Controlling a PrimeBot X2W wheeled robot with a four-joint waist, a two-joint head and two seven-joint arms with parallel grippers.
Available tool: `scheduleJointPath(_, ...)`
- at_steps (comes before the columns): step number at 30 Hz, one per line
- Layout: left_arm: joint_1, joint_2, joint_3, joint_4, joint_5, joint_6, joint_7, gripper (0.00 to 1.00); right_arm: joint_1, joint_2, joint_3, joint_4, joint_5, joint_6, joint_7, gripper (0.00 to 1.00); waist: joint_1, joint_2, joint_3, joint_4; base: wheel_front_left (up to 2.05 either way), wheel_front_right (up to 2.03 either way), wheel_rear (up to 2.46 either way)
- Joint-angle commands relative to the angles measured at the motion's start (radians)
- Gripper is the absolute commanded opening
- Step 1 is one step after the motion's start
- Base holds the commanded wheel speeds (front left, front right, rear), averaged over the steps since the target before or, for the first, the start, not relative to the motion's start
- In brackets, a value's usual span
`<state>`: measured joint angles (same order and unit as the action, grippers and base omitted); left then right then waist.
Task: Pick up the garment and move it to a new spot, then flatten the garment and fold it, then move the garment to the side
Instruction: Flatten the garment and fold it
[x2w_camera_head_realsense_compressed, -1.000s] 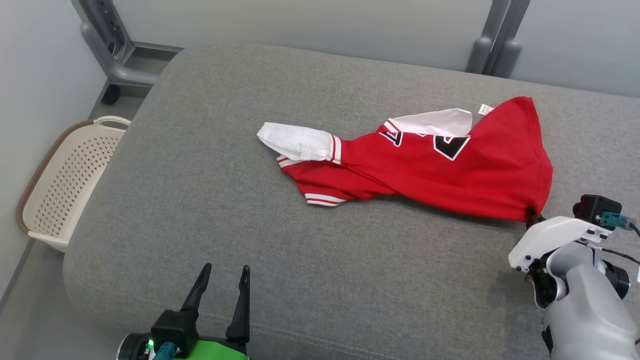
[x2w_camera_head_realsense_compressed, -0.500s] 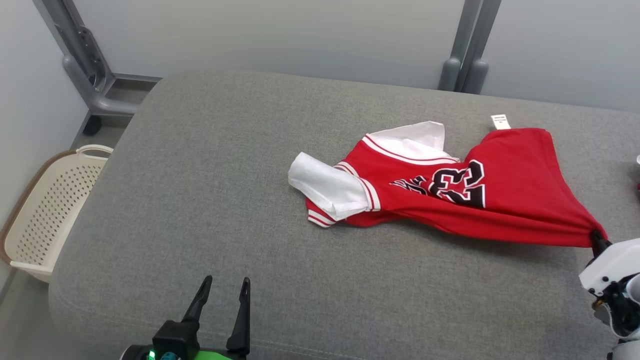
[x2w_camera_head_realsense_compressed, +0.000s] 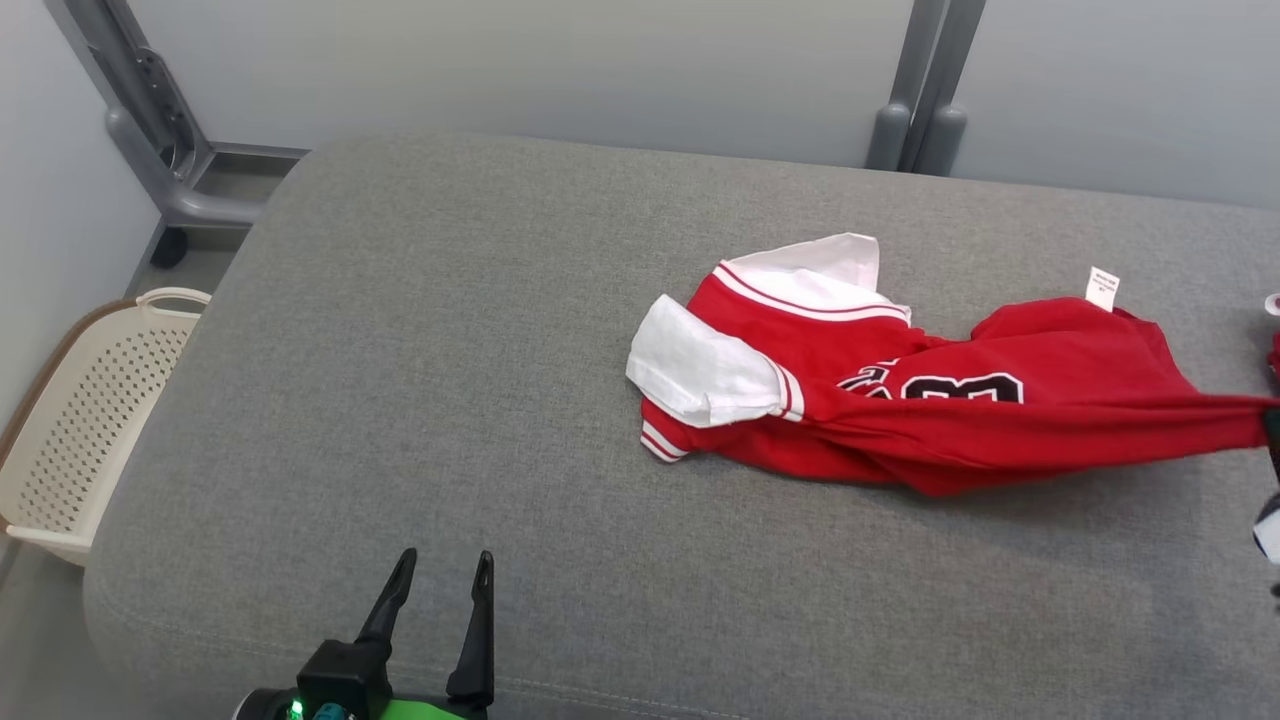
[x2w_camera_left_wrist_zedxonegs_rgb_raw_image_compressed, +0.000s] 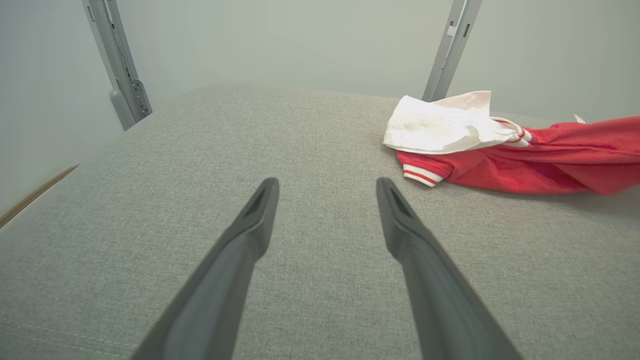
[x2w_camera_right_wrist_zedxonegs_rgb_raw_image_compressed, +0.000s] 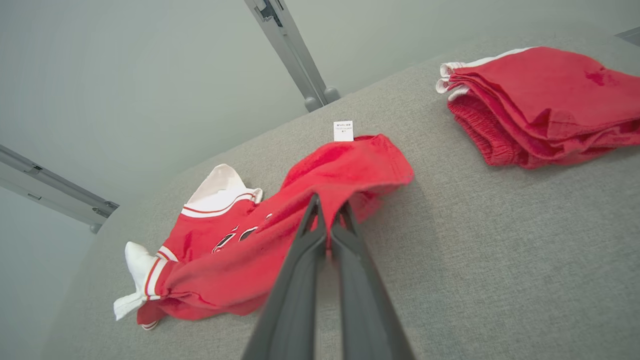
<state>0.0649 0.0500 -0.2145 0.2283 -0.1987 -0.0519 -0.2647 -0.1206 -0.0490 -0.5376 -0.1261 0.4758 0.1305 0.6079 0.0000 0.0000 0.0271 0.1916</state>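
A red jersey with white sleeves and black numbers lies crumpled on the grey cushion, stretched out toward the right edge of the head view. My right gripper is shut on a fold of the jersey's red hem, pulling it taut; its white care tag stands up behind. In the left wrist view the jersey lies ahead to the right. My left gripper hangs open over the cushion's front edge, far from the jersey, nothing between its fingers.
A folded red garment rests on the cushion to the right of the jersey. A cream perforated laundry basket stands on the floor at the left. Grey metal frame posts rise behind the cushion against the wall.
The right gripper has dragged the jersey's hem rightward, out to the edge of the head view, stretching the cloth. The head camera has also shifted. The left gripper has stayed put.
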Motion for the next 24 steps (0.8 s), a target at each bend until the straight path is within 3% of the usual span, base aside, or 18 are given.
scheduleJointPath(1,-0.010,0.002,0.003,-0.004,-0.003,0.001,0.000,1.00,-0.057,-0.003,0.018,0.017,-0.019,0.000,0.011,0.00,0.0000,0.0000,0.017,-0.010,0.00,0.00,0.00)
scheduleJointPath(4,-0.024,0.002,0.001,-0.006,-0.001,-0.002,0.000,1.00,-0.122,-0.003,0.047,0.070,-0.066,0.000,0.029,0.00,0.0000,0.0000,0.031,-0.012,0.00,0.00,0.00)
scheduleJointPath(7,-0.042,0.002,-0.007,-0.006,-0.001,-0.009,0.000,1.00,-0.238,-0.003,0.073,0.200,-0.122,0.000,0.045,0.00,0.0000,0.0000,0.055,-0.004,0.00,0.00,0.00)
scheduleJointPath(13,-0.080,0.002,-0.029,-0.004,-0.014,-0.009,0.000,1.00,-0.441,-0.003,0.063,0.457,-0.293,0.000,-0.043,0.00,0.0000,0.0000,0.116,0.046,0.00,0.00,0.00)
scheduleJointPath(18,-0.099,0.002,-0.042,-0.002,-0.021,-0.004,0.000,1.00,-0.557,-0.004,-0.015,0.631,-0.448,0.000,-0.144,0.00,0.0000,0.0000,0.164,0.095,0.00,0.00,0.00)
scheduleJointPath(24,-0.120,0.002,-0.060,0.000,-0.028,-0.004,0.000,1.00,-0.662,-0.003,-0.185,0.785,-0.622,0.000,-0.237,0.00,0.0000,0.0000,0.211,0.141,0.00,0.00,0.00)
